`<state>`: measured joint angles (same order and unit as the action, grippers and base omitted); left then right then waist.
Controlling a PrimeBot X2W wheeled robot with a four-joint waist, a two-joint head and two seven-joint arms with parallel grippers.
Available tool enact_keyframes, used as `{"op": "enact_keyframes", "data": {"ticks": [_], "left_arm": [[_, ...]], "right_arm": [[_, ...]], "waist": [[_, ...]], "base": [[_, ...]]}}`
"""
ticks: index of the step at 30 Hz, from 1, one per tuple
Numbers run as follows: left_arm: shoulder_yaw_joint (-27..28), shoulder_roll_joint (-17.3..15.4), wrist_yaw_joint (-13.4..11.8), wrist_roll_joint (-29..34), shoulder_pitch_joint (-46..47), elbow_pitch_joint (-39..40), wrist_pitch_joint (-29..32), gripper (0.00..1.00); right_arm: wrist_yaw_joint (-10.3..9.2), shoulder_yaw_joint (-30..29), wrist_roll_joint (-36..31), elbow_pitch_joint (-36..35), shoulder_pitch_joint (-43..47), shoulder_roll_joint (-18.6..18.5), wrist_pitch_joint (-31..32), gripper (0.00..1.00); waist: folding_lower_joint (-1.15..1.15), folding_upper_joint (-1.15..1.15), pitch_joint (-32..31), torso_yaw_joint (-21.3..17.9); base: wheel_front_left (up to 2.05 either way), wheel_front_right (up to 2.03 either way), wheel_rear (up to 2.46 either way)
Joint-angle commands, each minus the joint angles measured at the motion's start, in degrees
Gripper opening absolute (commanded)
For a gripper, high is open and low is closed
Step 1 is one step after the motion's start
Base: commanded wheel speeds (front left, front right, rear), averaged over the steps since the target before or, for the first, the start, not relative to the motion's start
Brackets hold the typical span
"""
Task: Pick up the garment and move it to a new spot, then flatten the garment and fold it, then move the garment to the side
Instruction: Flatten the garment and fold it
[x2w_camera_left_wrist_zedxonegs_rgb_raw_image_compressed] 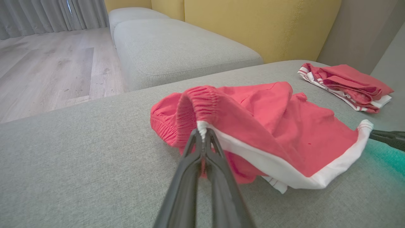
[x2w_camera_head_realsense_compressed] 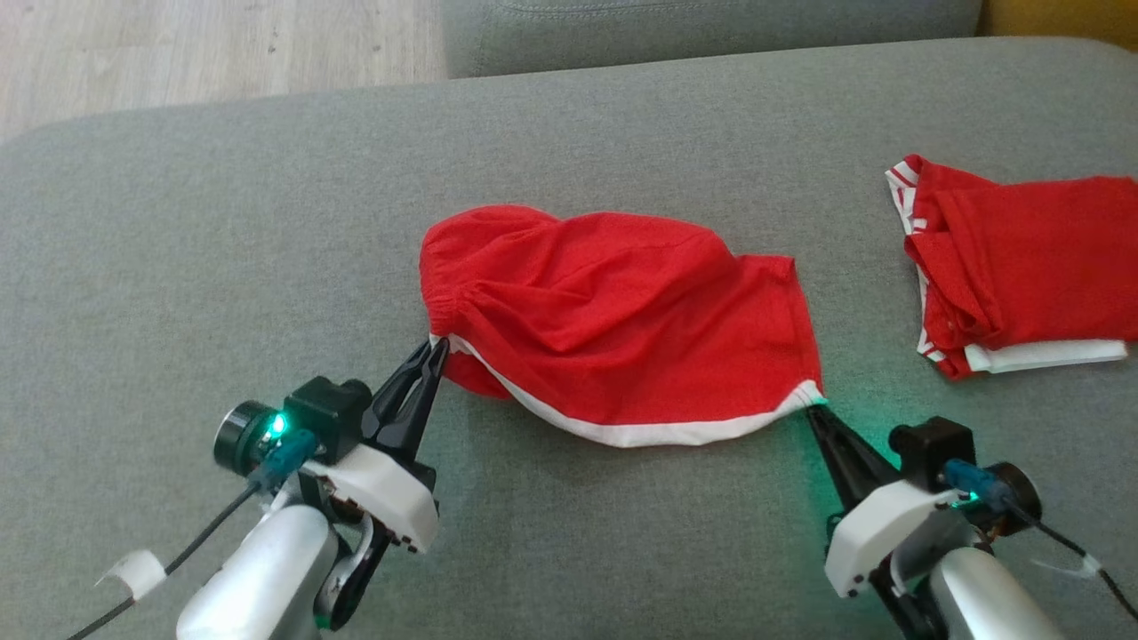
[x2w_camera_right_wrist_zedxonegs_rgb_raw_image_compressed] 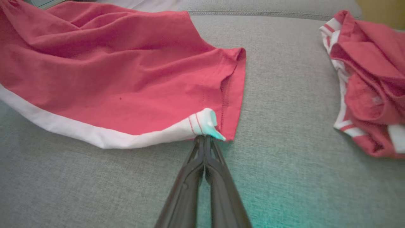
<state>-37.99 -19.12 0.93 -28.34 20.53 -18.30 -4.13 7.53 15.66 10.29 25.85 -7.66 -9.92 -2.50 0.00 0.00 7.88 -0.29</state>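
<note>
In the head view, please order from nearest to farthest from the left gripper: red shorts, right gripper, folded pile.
1. Red shorts: pinched at the waistband by the left gripper.
2. Right gripper: at the shorts' opposite hem corner, lower right.
3. Folded pile: farthest, at the right edge.

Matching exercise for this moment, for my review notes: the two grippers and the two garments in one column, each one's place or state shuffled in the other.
Things
1. left gripper
2. right gripper
3. red shorts
4. second red garment

Places or states
A. lies apart at the robot's right, untouched
B. shut on the white-trimmed hem corner
C. spread on the grey cushion between both grippers
D. shut at the gathered waistband end

Pairs: 1-D, 2-B, 3-C, 4-A
</note>
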Motion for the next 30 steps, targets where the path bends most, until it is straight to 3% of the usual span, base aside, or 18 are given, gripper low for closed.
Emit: {"op": "enact_keyframes", "data": {"ticks": [1,5,6,7,18,20,30], "left_arm": [[1.87,-1.73,-0.45,-0.42,1.06,1.42,-0.50,0.00],[1.64,-1.68,-0.65,-0.63,0.60,1.48,-0.56,0.00],[1.57,-1.69,-0.69,-0.69,0.46,1.51,-0.56,0.00],[1.50,-1.71,-0.72,-0.73,0.32,1.52,-0.57,0.00],[1.01,-1.98,-1.49,-1.25,-0.96,1.93,-0.53,0.00],[1.35,-1.94,-2.24,-1.35,-1.28,1.77,-0.93,1.00],[6.79,-1.41,-6.11,-4.42,-4.18,4.19,-7.44,1.00]], "right_arm": [[-0.04,0.50,-0.58,-1.90,-0.61,-1.02,-0.47,0.00],[-0.04,-3.03,-1.40,-2.30,0.43,-0.03,-1.15,0.00],[-0.04,-3.94,-1.66,-2.64,0.64,0.32,-1.70,0.45],[-0.04,-4.71,-1.76,-2.93,0.92,0.77,-2.11,1.00],[-0.04,-7.47,-2.29,-6.74,3.00,3.41,-5.10,1.00],[-0.04,-7.89,-2.37,-7.33,3.21,3.77,-5.86,1.00],[-0.04,-10.30,-2.18,-10.68,4.20,5.28,-9.95,1.00]], "waist": [[0.00,0.00,-0.09,-0.07],[0.00,0.00,-0.76,-0.35],[0.00,0.00,-0.91,-0.42],[0.00,0.00,-1.07,-0.49],[0.00,0.00,-2.14,-0.76],[0.00,0.00,-2.39,-0.33],[0.00,0.00,-3.96,3.44]], "base": [[0.00,0.00,0.00],[0.00,0.00,0.00],[0.00,0.00,0.00],[0.00,0.00,0.00],[0.00,0.00,0.00],[0.00,0.00,0.00],[0.00,0.00,0.00]]}}
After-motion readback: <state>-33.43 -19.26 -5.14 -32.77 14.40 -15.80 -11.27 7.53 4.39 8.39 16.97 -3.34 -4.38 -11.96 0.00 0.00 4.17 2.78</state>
